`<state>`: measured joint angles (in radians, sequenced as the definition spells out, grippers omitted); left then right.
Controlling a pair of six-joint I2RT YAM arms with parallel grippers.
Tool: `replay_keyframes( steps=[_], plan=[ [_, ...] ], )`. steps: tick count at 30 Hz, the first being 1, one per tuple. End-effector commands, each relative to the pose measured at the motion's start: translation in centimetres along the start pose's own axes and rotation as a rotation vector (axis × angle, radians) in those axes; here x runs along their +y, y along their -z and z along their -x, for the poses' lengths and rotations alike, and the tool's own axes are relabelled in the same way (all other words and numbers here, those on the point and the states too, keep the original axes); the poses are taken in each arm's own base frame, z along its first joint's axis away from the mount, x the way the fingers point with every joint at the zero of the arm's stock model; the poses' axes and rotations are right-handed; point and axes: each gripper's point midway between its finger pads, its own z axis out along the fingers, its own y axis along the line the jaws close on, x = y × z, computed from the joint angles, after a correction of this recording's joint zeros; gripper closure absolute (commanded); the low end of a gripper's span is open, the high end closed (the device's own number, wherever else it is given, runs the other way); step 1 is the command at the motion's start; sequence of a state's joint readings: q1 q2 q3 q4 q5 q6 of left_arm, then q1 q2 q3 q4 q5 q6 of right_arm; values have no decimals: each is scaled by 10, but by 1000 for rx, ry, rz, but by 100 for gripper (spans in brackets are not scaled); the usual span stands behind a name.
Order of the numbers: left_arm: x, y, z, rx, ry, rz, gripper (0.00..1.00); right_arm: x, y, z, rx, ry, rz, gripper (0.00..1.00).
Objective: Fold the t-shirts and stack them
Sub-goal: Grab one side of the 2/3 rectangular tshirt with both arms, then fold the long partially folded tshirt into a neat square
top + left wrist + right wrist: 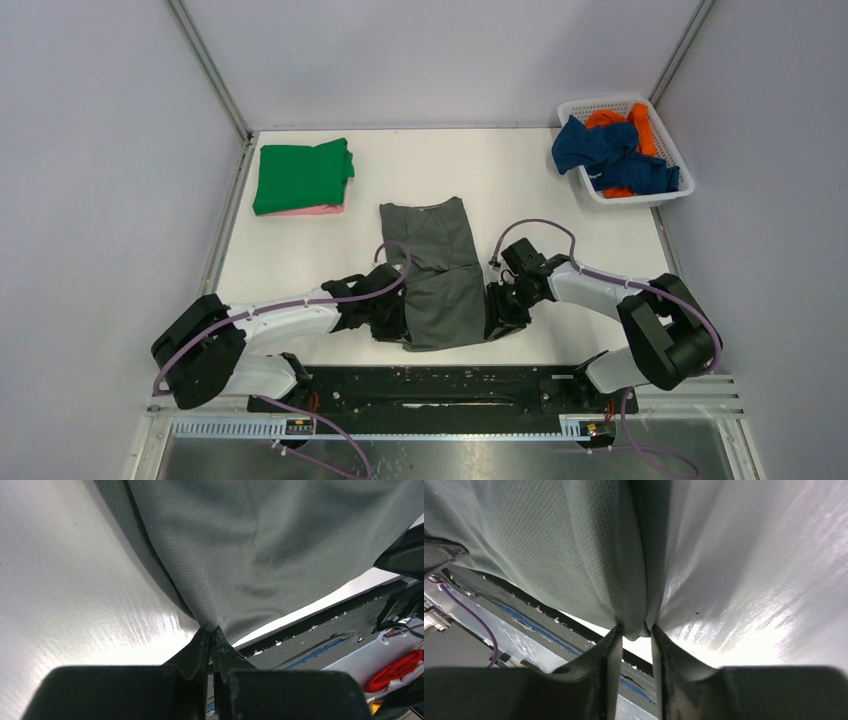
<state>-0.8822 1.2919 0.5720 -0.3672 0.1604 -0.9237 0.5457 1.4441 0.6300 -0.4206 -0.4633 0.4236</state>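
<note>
A dark grey t-shirt (440,270) lies as a long narrow strip in the middle of the table, collar end far. My left gripper (393,318) is shut on its near left corner, with cloth (260,550) pinched between the fingertips. My right gripper (500,315) is closing on its near right corner, with a bunch of cloth (574,555) between the fingers. The near hem lies on the table. A folded green t-shirt (300,175) lies on a folded pink one (310,210) at the far left. Navy blue (600,150) and orange (645,130) t-shirts sit crumpled in the basket.
A white lattice basket (672,160) stands at the far right corner. The table's black near edge rail (440,385) runs just below the grippers. Grey walls and metal posts close in the table on three sides.
</note>
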Motion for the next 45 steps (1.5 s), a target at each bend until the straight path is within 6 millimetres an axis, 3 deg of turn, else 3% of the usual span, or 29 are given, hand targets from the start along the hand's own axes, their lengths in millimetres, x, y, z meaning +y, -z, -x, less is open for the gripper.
replay_keyframes(
  steps=[1,5,9,15,18,23,29,34,38,41,45],
  plan=[
    [-2,-3,5,-37,21,-7,100,-19,-10,-16,36,-5,-97,71],
    [-4,0,5,-42,26,-19,100,-24,-13,-12,18,-12,-130,100],
    [-12,10,9,-62,19,-44,100,-10,6,2,-62,32,-106,100],
    [-34,43,37,-147,3,-90,100,29,48,30,-191,126,-36,100],
    [-43,59,65,-210,7,-127,100,53,72,56,-285,178,-1,100],
    [-51,87,134,-353,16,-153,100,87,113,118,-457,191,44,100],
    [-42,113,210,-438,38,-137,100,113,142,186,-516,142,171,100],
    [-30,115,273,-473,91,-132,100,121,150,233,-505,99,247,100],
    [-20,106,307,-471,122,-121,100,120,142,266,-481,71,263,100],
    [-9,90,331,-453,141,-110,100,108,122,290,-458,18,246,100],
    [5,63,367,-439,174,-100,100,77,103,327,-505,-54,149,100]
  ],
)
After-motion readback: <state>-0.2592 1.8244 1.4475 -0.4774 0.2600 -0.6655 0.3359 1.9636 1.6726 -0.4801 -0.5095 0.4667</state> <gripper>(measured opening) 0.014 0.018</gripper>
